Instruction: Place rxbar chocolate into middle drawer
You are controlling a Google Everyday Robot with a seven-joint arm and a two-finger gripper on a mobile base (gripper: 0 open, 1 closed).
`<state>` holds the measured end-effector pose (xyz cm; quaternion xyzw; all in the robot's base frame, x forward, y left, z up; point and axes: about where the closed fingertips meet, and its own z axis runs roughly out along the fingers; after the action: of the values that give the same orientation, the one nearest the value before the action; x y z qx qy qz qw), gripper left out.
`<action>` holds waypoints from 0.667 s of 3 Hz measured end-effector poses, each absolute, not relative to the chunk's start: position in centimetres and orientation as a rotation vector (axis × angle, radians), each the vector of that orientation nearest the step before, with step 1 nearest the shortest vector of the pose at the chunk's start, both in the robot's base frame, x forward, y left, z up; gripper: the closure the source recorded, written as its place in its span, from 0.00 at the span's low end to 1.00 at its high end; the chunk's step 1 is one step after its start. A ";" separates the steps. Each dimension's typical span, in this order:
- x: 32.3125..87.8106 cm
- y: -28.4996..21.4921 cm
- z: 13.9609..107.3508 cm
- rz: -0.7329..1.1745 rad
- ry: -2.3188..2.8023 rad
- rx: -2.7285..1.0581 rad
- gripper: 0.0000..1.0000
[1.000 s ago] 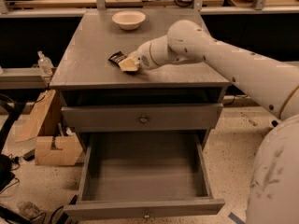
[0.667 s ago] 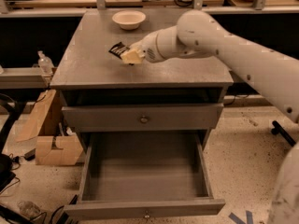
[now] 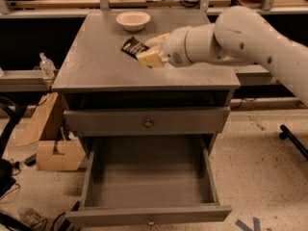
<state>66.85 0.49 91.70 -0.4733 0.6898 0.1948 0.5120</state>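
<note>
My pincer (image 3: 146, 52) is in the upper middle of the frame, over the surface (image 3: 96, 66). It pinches the bar (image 3: 132, 46) by one end. The drawer (image 3: 144, 212) at the bottom is open. I think the carry down and the drop are left.

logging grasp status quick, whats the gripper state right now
gripper: jaws closed on the rxbar chocolate, over the grey cabinet top, in front of the cream bowl

Gripper (image 3: 150, 52) at rxbar chocolate (image 3: 133, 46) atop cab. (image 3: 96, 61); middle drawer (image 3: 149, 214) open.
</note>
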 end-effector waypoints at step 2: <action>62.6 -6.3 86.2 0.485 1.685 -1.137 1.00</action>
<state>62.61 -6.29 86.24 -0.4705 0.6974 0.2006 0.5021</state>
